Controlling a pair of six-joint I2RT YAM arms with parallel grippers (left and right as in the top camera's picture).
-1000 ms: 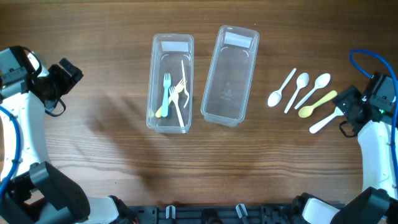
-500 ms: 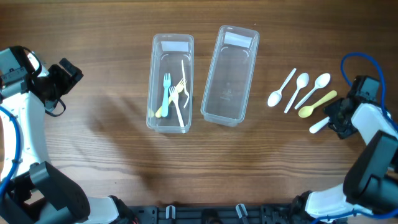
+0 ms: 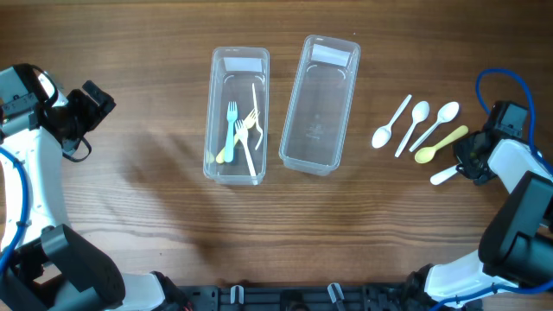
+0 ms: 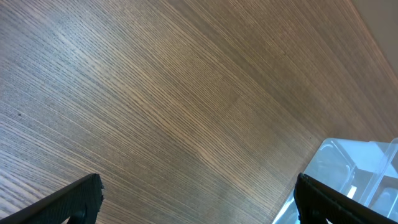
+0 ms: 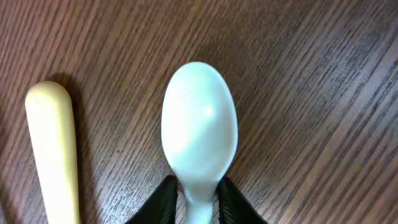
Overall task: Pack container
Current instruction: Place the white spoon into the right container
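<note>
At the bottom edge of the right wrist view, the right tool (image 5: 198, 202) is clamped on the thin neck of the white spoon (image 5: 199, 134), its bowl flat on the table (image 5: 323, 93). So narrow a hold may let the spoon swivel or slip when lifted, or knock the yellow spoon (image 5: 53, 149) just beside it at left. The empty container (image 3: 318, 104) sits well apart, upper middle of the overhead view. The left tool (image 4: 199, 196) stands wide apart, holding nothing.

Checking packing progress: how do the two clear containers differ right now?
The left container holds several forks; the right container holds nothing. The left container lies straight; the right container is angled, its far end swung right. Both are clear, rectangular and open-topped.
</note>
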